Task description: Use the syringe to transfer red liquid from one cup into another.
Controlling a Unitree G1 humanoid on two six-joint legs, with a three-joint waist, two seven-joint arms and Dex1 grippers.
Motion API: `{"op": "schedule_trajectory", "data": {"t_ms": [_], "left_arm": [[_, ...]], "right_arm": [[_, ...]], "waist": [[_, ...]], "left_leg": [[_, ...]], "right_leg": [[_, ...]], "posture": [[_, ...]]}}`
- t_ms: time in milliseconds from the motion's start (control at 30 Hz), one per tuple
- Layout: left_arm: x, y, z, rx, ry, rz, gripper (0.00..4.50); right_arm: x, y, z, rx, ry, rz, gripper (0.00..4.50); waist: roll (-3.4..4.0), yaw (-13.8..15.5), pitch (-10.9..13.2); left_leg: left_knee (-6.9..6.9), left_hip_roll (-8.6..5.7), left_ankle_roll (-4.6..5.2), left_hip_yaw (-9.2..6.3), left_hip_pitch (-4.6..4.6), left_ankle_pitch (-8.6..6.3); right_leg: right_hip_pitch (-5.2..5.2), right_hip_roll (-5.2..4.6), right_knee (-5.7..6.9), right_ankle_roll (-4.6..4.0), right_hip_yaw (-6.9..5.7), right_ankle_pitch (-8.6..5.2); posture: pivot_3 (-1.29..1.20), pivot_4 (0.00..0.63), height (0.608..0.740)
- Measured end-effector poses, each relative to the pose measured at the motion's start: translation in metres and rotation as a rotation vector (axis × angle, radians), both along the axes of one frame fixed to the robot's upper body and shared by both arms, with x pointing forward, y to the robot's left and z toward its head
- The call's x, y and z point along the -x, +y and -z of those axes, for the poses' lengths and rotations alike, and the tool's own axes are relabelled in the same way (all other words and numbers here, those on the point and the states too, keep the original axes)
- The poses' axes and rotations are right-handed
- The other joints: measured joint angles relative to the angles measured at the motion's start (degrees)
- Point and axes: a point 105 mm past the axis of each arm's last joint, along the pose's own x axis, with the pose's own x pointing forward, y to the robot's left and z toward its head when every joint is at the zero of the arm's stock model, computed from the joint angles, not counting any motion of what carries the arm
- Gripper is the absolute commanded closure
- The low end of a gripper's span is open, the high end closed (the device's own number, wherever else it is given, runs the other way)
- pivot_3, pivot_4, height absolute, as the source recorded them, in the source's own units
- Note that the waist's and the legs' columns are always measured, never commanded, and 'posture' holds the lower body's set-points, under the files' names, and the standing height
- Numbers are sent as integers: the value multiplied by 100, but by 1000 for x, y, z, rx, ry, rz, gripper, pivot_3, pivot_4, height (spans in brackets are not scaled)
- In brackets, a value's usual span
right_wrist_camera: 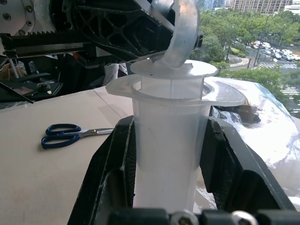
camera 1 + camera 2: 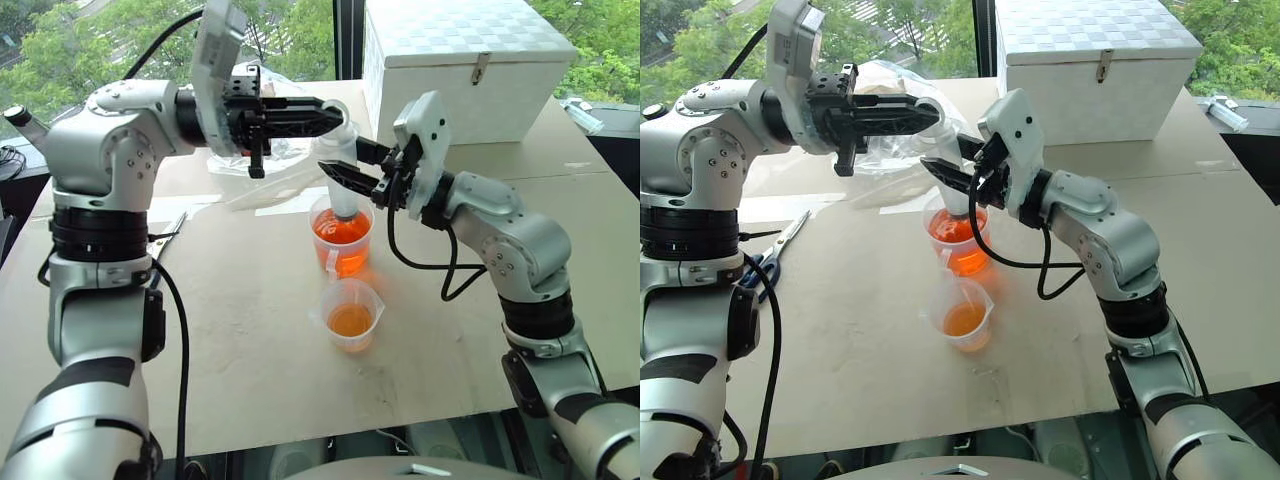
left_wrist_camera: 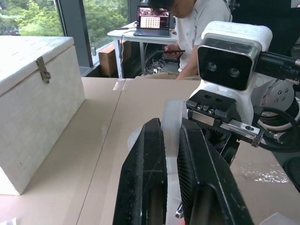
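- Syringe [image 2: 343, 178] stands upright, tip in the tall cup [image 2: 341, 240] of red liquid [image 2: 342, 232].
- Right gripper [image 1: 169, 154] clamps its barrel.
- Left gripper [image 2: 335, 118] is closed on the plunger ring.
- Small cup [image 2: 351, 314] sits nearer the tabletop's [image 2: 240, 330] front edge.

Head stereo downward; wrist cams close-up.

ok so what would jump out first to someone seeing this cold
The syringe standing upright with its tip in the taller beaker of red liquid, mid-table: the right tool clamps the barrel, and the left tool is shut on the plunger ring above. Just nearer the robot sits the smaller cup with some orange-red liquid, and a big white box stands at the table's far edge.
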Motion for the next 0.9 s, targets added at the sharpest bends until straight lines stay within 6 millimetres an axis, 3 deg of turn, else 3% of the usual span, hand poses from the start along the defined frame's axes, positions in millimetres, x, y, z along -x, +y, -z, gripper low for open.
{"op": "schedule_trajectory", "data": {"t_ms": [900], "left_arm": [[-6, -5, 0, 24, 36, -4, 4426]], "right_arm": [[-5, -3, 14, 11, -23, 29, 3055]], "waist": [[0, -1, 0]], "left_leg": [[4, 0, -2, -1, 0, 1]], "right_leg": [[0, -1, 0, 0, -1, 0]], "posture": [[0, 150, 740]]}}
